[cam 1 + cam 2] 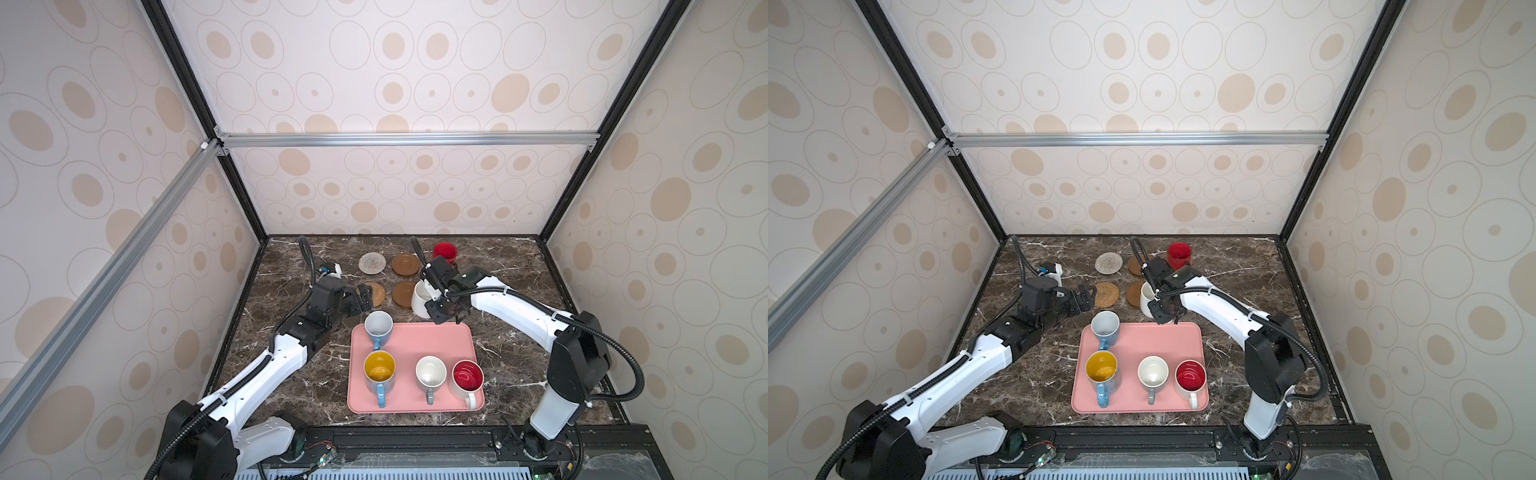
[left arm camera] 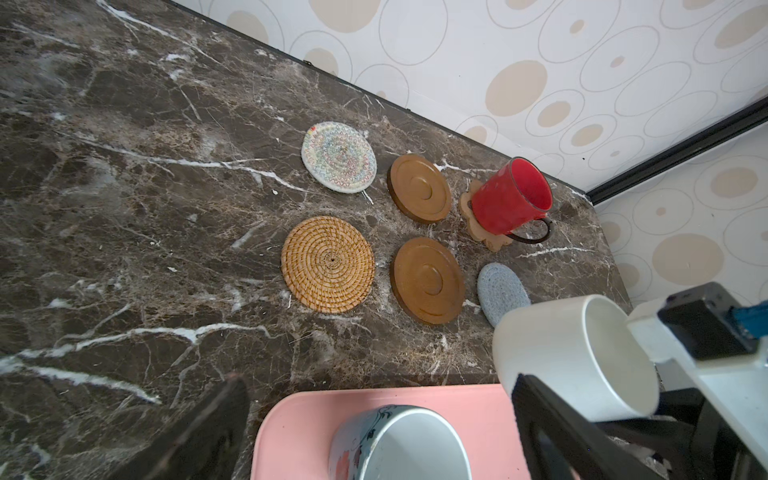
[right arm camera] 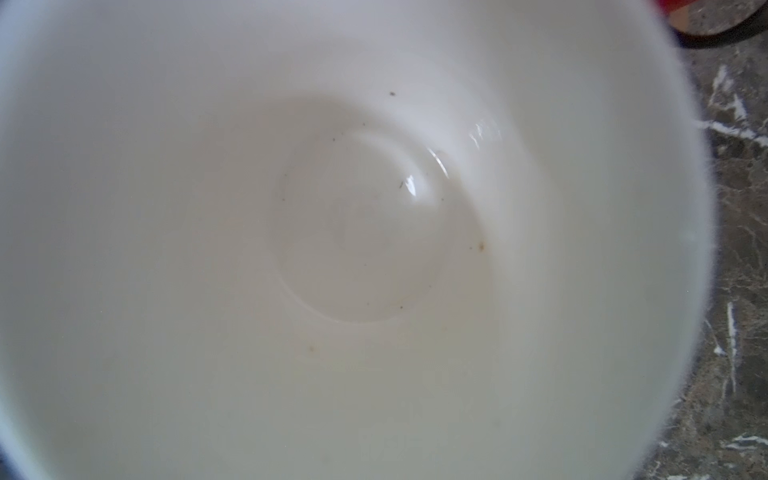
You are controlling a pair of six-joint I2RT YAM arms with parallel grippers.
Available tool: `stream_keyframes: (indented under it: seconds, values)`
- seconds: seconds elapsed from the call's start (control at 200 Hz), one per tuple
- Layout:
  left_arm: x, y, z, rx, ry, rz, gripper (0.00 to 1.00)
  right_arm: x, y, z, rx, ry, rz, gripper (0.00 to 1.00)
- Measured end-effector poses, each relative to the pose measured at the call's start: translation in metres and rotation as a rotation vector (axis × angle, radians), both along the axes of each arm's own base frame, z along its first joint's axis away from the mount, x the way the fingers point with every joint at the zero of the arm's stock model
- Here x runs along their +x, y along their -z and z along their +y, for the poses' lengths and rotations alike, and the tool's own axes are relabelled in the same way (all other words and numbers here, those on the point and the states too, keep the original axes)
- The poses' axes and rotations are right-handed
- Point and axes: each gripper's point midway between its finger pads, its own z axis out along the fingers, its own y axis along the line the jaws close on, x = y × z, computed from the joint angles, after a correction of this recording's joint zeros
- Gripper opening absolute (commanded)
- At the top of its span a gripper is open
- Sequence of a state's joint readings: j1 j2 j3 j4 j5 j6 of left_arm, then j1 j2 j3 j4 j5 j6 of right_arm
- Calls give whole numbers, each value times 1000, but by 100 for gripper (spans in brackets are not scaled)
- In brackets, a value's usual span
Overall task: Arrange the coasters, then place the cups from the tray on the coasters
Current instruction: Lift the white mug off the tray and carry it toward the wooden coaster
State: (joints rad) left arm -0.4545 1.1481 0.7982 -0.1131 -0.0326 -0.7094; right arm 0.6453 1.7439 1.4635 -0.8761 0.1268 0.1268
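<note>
White mug (image 2: 573, 357): why tilted, off the tray (image 1: 432, 340)?
— The right gripper (image 1: 434, 291) pinches its handle, holding it near the blue-grey coaster (image 2: 500, 291), probably bound for a coaster. The left gripper (image 1: 365, 296) hangs spread, empty.

tray (image 1: 415, 340): pink | mug (image 2: 552, 353): white | tabletop (image 1: 519, 266): brown marble, white-veined | walls (image 1: 415, 83): beige ovals

A glossy glazed finish is shown by the white mug (image 3: 291, 249). The rattan coaster (image 2: 328, 264) is coarsely coiled, the pink tray (image 1: 432, 345) appears matt and smooth, and the tabletop (image 2: 124, 208) is veined like polished marble.
</note>
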Motion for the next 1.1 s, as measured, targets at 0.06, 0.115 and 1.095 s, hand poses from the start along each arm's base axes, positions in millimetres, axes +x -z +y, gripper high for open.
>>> stream_keyframes:
  seconds: [0.06,0.115,1.095]
  values:
    - [0,1,0,1,-1,1,100,9,-3,0,4,5,-8,3]
    - [0,1,1,2,-2,1,100,17,-3,0,5,6,-14,3]
    - [-8,2,9,21,-8,-9,100,99,29,25,-32,-38,9,2]
